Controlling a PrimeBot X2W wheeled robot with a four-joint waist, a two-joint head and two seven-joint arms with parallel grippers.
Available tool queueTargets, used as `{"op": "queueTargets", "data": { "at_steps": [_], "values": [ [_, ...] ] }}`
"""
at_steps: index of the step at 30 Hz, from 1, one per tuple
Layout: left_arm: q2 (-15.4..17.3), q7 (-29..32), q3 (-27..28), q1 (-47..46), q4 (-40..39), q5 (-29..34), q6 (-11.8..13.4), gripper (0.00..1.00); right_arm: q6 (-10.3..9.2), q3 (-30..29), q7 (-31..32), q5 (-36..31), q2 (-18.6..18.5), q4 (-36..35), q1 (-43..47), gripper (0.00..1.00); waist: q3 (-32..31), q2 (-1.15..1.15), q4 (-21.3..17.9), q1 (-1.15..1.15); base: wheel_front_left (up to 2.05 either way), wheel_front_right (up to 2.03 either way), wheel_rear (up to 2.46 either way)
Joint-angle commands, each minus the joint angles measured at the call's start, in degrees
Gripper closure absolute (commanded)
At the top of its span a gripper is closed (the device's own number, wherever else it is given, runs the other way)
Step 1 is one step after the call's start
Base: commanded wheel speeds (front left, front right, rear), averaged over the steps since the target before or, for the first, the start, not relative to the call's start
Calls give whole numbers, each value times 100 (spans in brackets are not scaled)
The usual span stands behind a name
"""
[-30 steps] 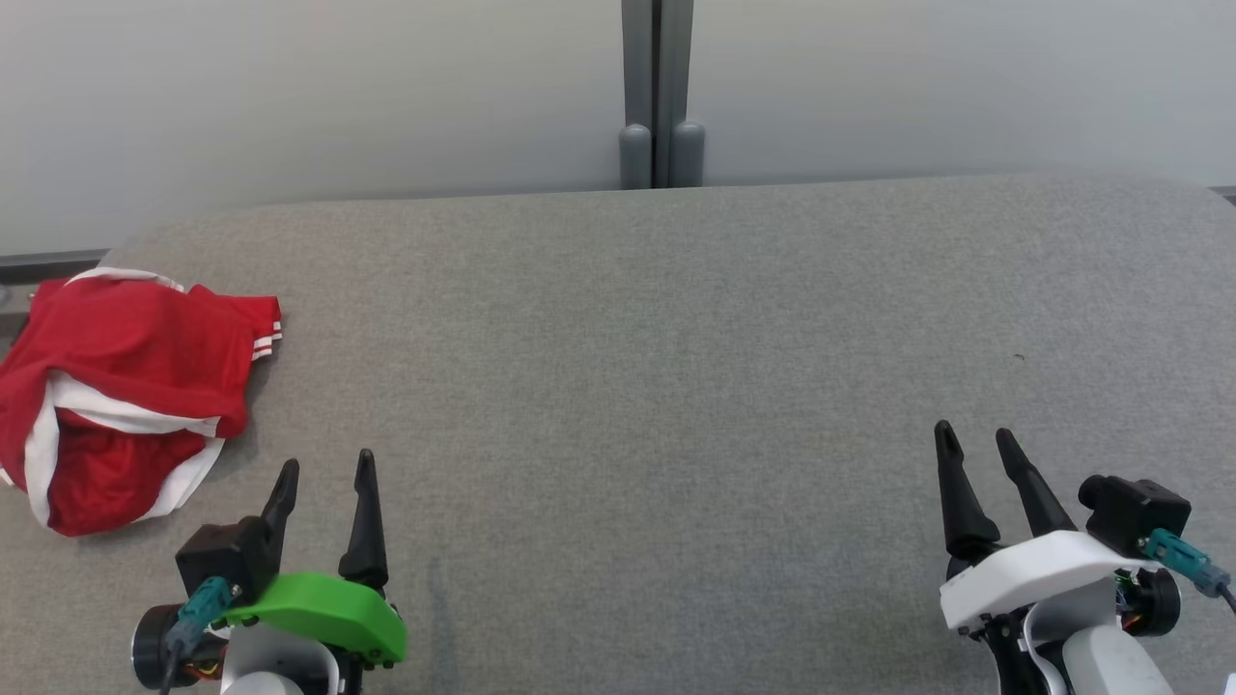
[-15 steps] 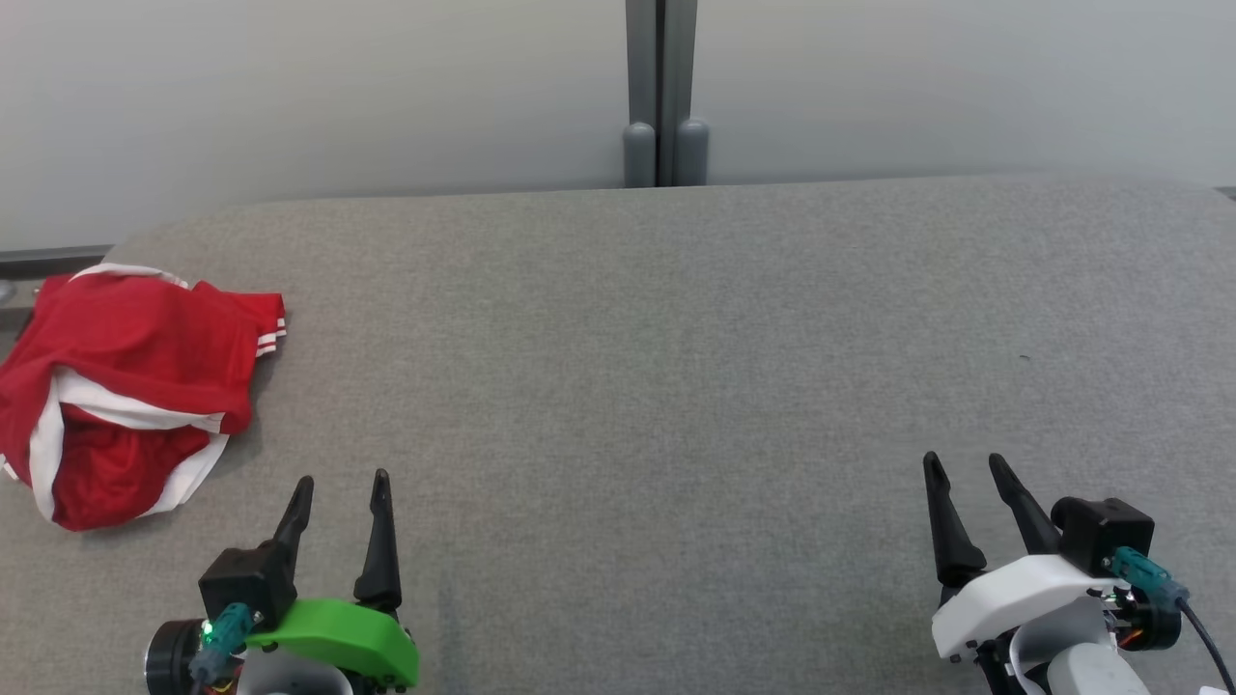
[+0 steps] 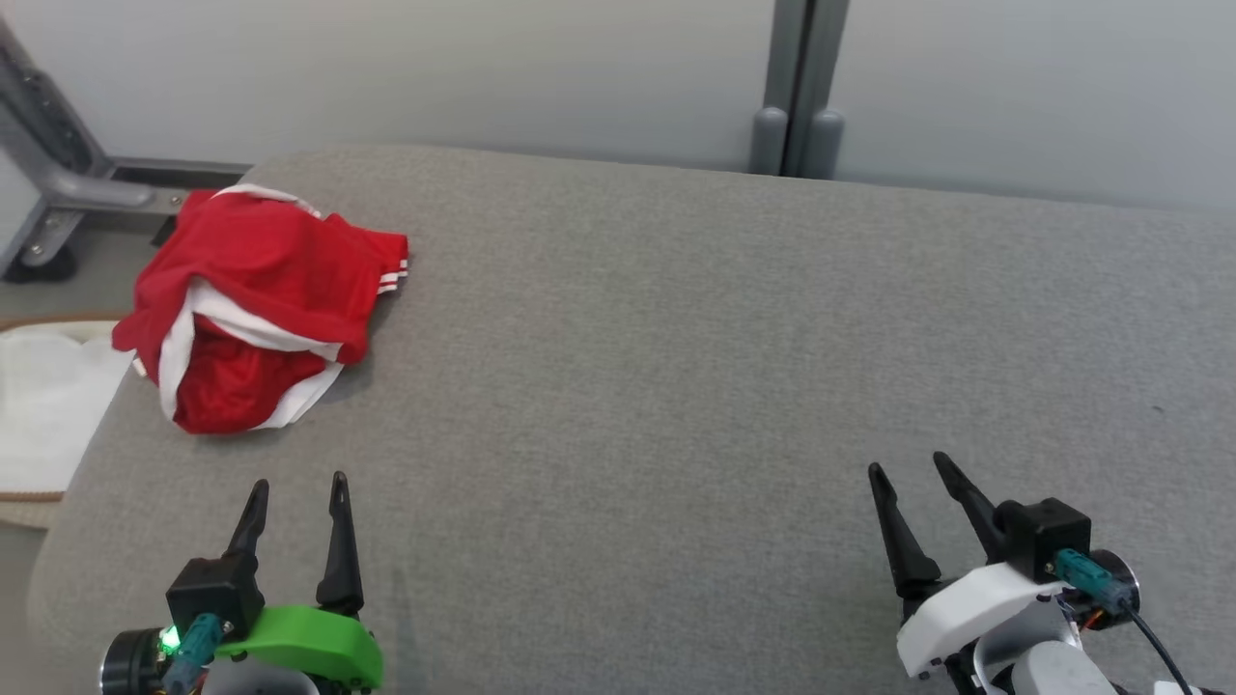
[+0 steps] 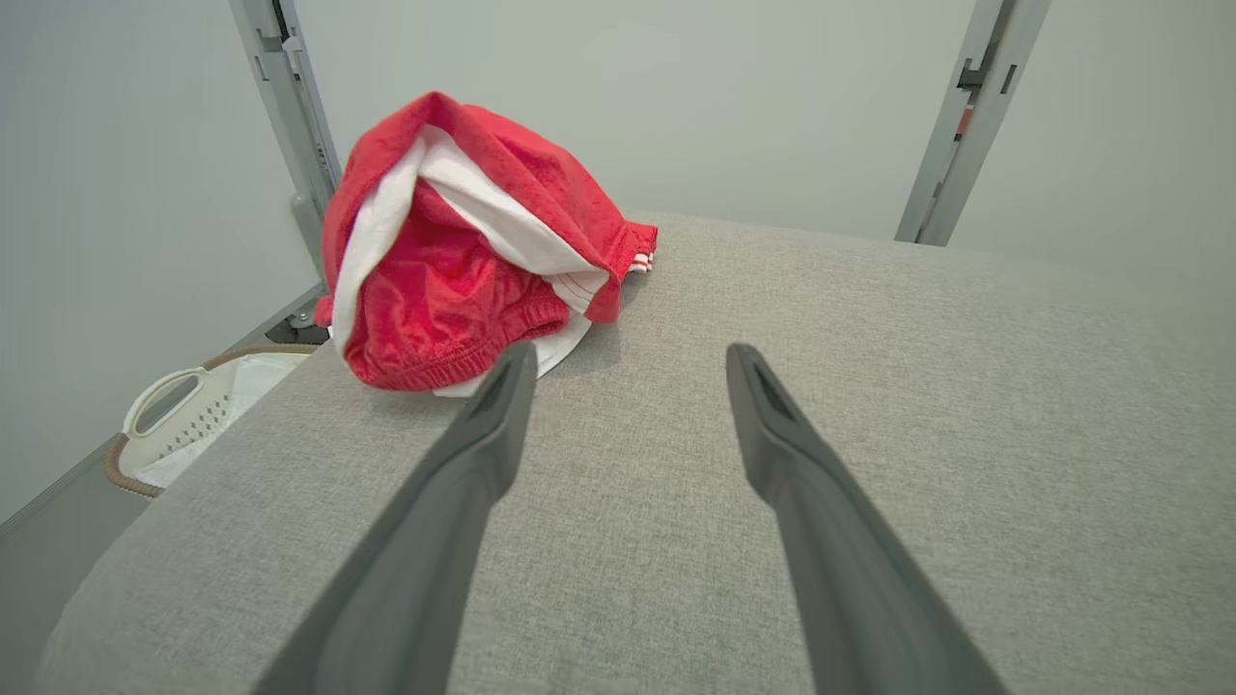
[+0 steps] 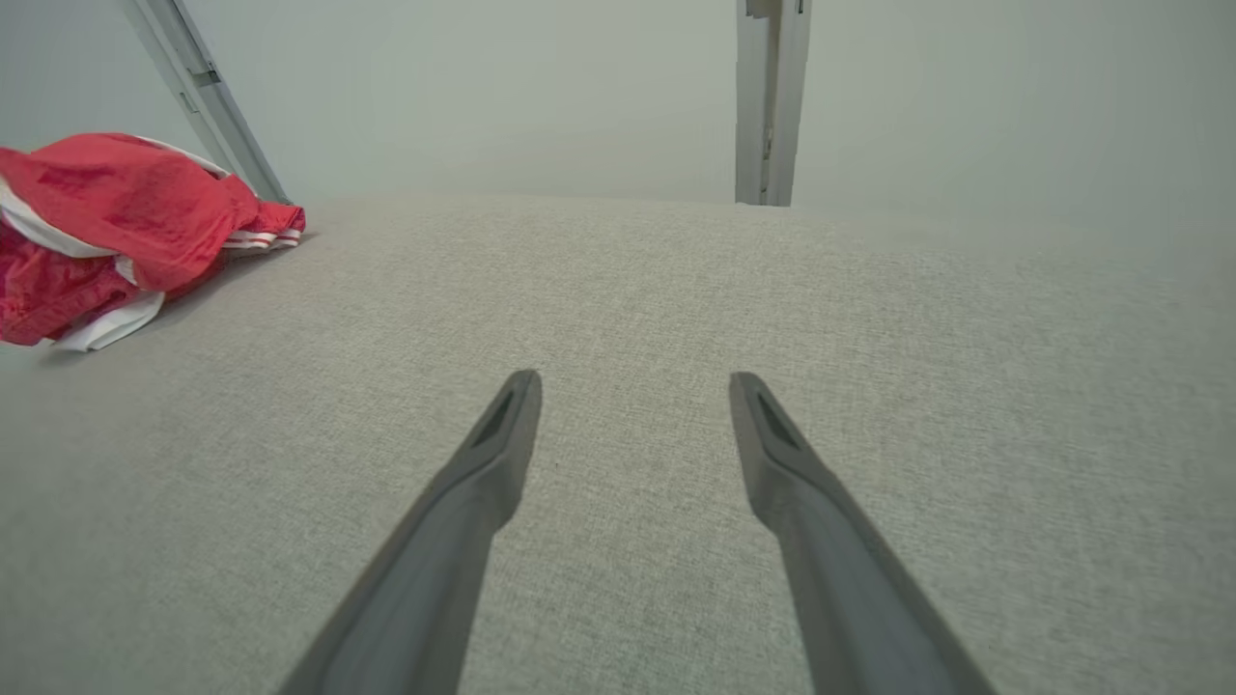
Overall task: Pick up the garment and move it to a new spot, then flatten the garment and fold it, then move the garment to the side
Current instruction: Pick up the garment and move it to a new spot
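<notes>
Pointing far-ward over the near part of the grey padded table (image 3: 676, 338), the left gripper (image 3: 298, 480) and the right gripper (image 3: 906, 462) both have their fingers spread, with nothing between them. Beyond the left gripper and apart from it, the crumpled red garment (image 3: 261, 290) with white trim lies near the table's far left corner. A white basket (image 3: 48, 405) sits off the left edge.
</notes>
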Motion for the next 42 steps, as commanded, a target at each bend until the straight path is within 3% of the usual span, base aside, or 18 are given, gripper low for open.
{"op": "queueTargets", "data": {
  "at_steps": [1,8,12,17,24,32,42],
  "values": [
    [-7,-47,59,78,-6,168,-19,0,2,49,-51,-133,-26,4,-121,0,150,0,605,0,0,0,0],
    [-98,-126,430,195,97,433,-71,0,1,305,-130,-364,-30,66,-268,0,296,0,1219,0,0,0,0],
    [-167,-163,609,225,126,425,-264,0,1,379,-170,-554,-33,100,-350,0,404,0,1409,0,0,0,0],
    [-264,-209,831,127,219,401,-418,0,0,438,-217,-774,-38,147,-458,0,606,0,1476,0,0,0,0],
    [-280,-229,1006,-444,295,231,-511,0,0,503,-238,-1028,-139,-8,-824,0,1239,0,1233,0,0,0,0],
    [205,-229,739,-1532,525,-380,-518,0,0,396,-239,-1191,-198,-288,-1146,0,1897,0,972,0,0,0,0],
    [1201,-229,42,-3109,1007,-1128,-518,0,0,402,-238,-1368,-190,-655,-1398,0,2472,0,671,0,0,0,0]
  ]
}}
